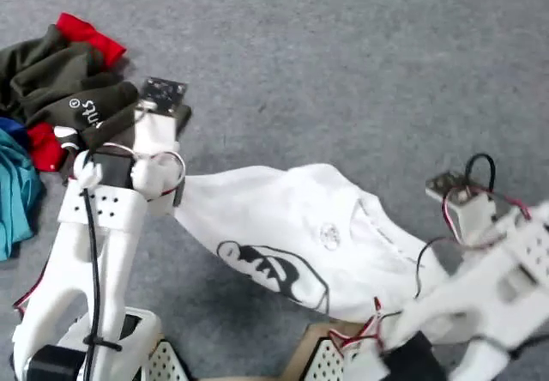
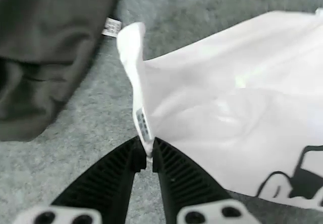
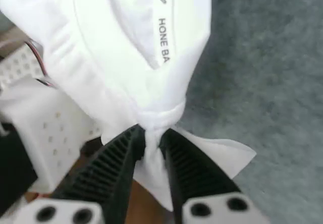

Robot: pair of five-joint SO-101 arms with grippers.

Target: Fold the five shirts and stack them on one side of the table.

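high view: the white shirt (image 1: 292, 226) lies crumpled by the near edge of the table (image 1: 360, 72), stretched between the left arm (image 1: 94, 226) and the right arm (image 1: 497, 287). the pile of other shirts (image 1: 51, 115) sits at the left edge.

left wrist view: the left gripper (image 2: 145, 156) is closed to a sliver on a thin labelled edge of the shirt, seemingly the hem.

right wrist view: the right gripper (image 3: 151, 138) is clamped on a bunched knot of cloth beside the neck print.

to do this spreading step well, i'd keep both pinches firm, draw them apart evenly until the wrinkles go, then lay the cloth flat further from the near edge and away from the pile.

the shirt's long axis seems to run along the near edge, hem toward the left edge and collar toward the right.
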